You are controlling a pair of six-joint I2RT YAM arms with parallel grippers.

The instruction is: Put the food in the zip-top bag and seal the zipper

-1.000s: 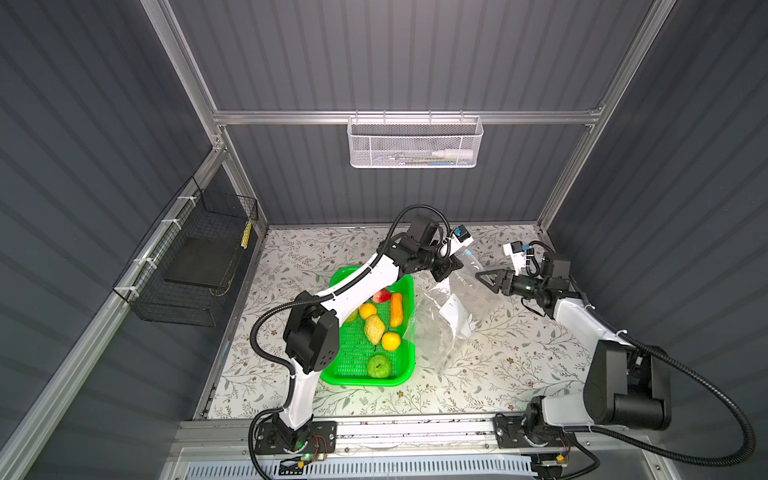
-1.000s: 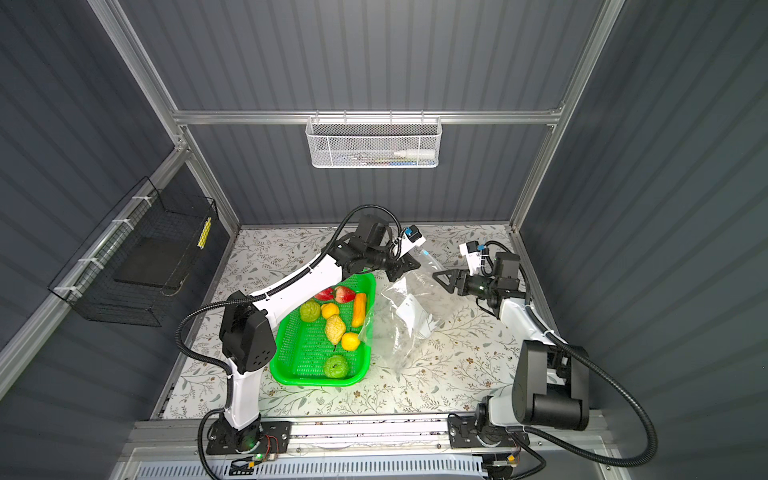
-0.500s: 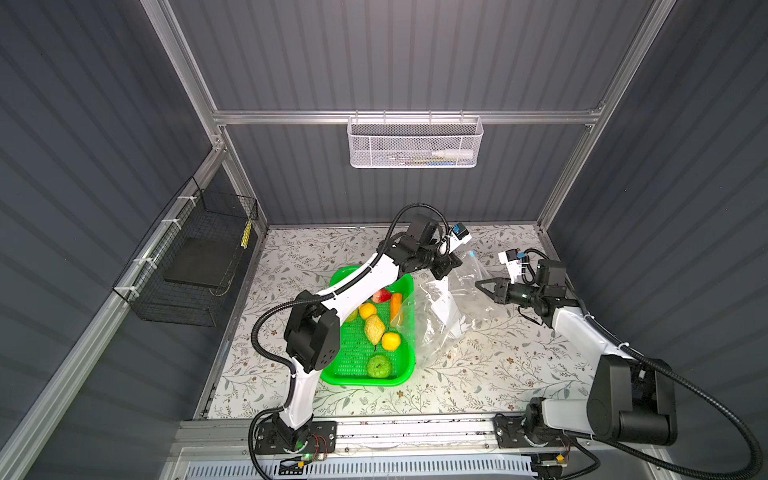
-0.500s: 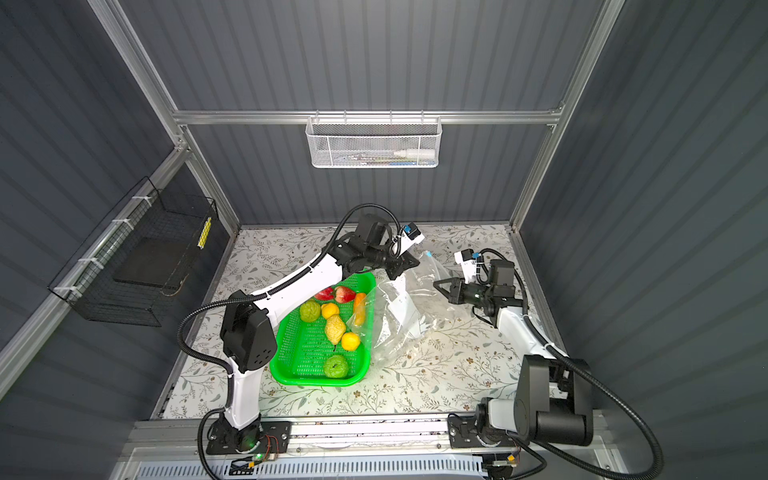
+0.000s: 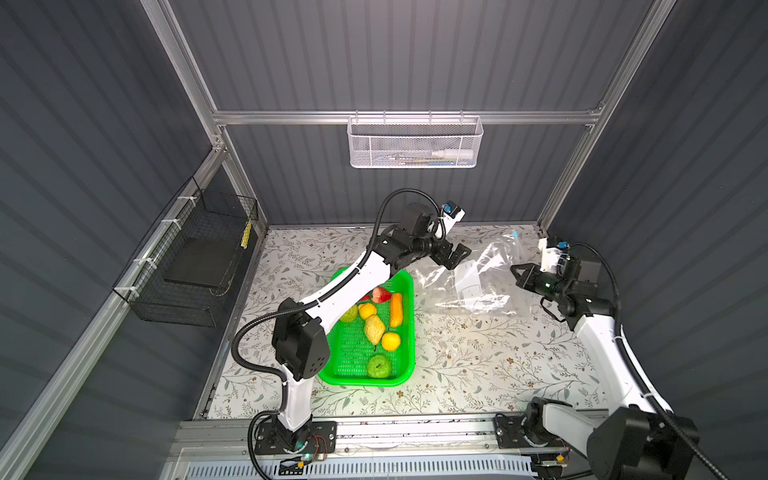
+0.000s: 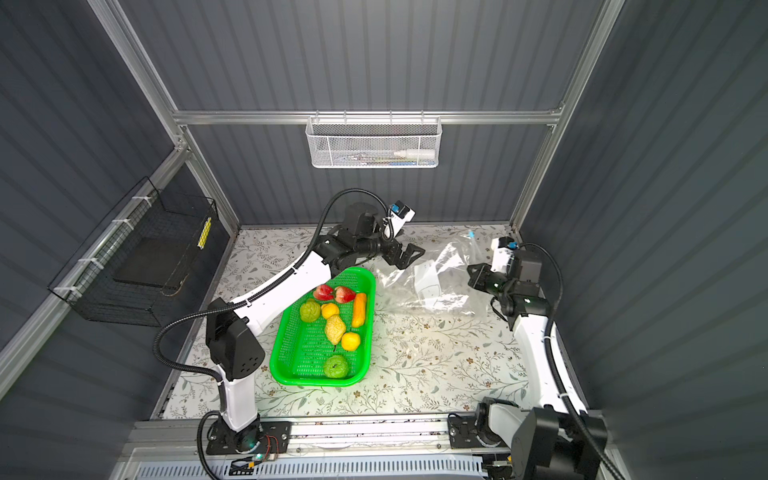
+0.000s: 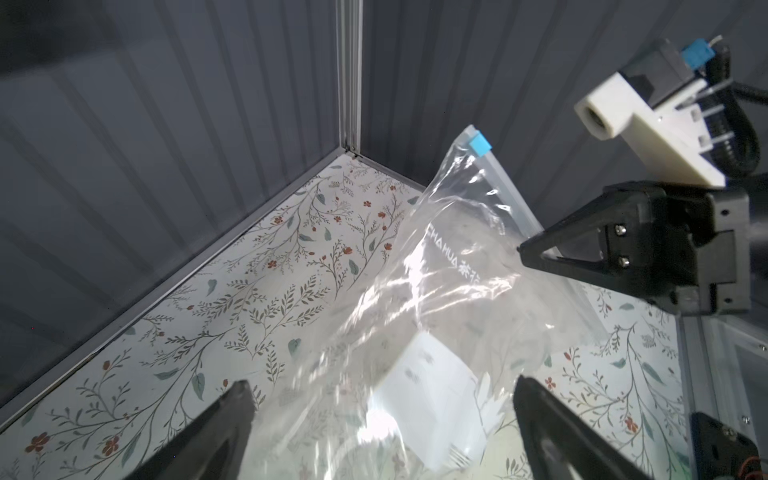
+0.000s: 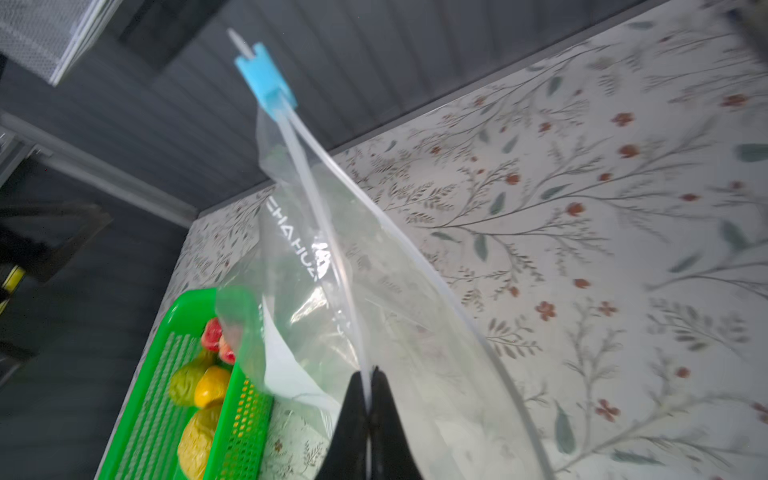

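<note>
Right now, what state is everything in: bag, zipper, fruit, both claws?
bag: no fruit inside, one mouth edge pinched.
zipper: open, slider at one end.
fruit: all in the basket.
left claw: open, holding nothing.
right claw: shut on the zipper.

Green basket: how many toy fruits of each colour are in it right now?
Red strawberries: 2
Green bumpy balls: 2
Yellow-orange round fruits: 2
Pale yellow ridged fruit: 1
Orange elongated fruit: 1
Total: 8, all in the green basket
</note>
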